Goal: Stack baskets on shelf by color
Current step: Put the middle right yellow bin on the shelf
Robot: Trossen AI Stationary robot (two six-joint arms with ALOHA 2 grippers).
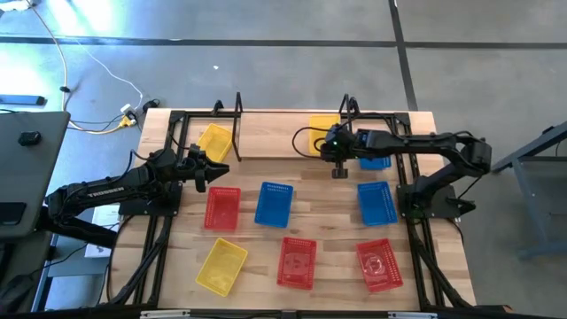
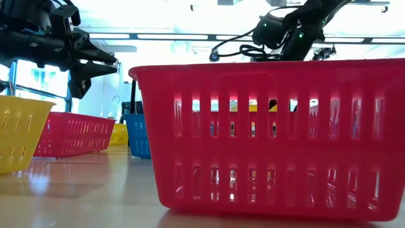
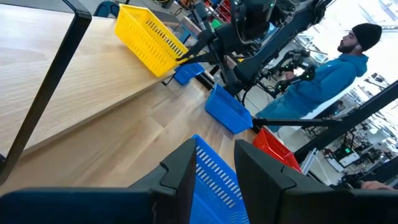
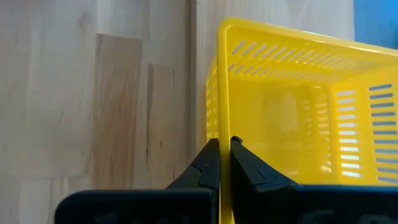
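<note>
High view: we take the shelf [image 1: 266, 133] as landmark; right gripper [image 1: 337, 152] sits at its right end, on the rim of a yellow basket [image 1: 321, 131] that rests on the plank; another yellow one [image 1: 215, 142] lies tilted at the shelf's left end; left gripper [image 1: 205, 170] hangs just in front of that end, over the table; in front of the shelf we count three red, three blue, one yellow, all apart and unstacked; all look empty bar one red basket [image 1: 379, 265], far front right, with something pale in it that we cannot identify.

Low view: a red basket [image 2: 272, 133] fills the frame, nothing visible inside through the slots; the shelf is hidden.

Left wrist view: left fingers [image 3: 186, 171] apart, holding nothing, a blue basket [image 3: 214, 186] below them.

Right wrist view: fingers [image 4: 208, 163] pinched on the yellow basket's thin wall; inside empty.

We judge these baskets light, stiff yet slightly flexy, smooth plastic; the rim is the best hold, and a one-wall pinch may let it swing.
</note>
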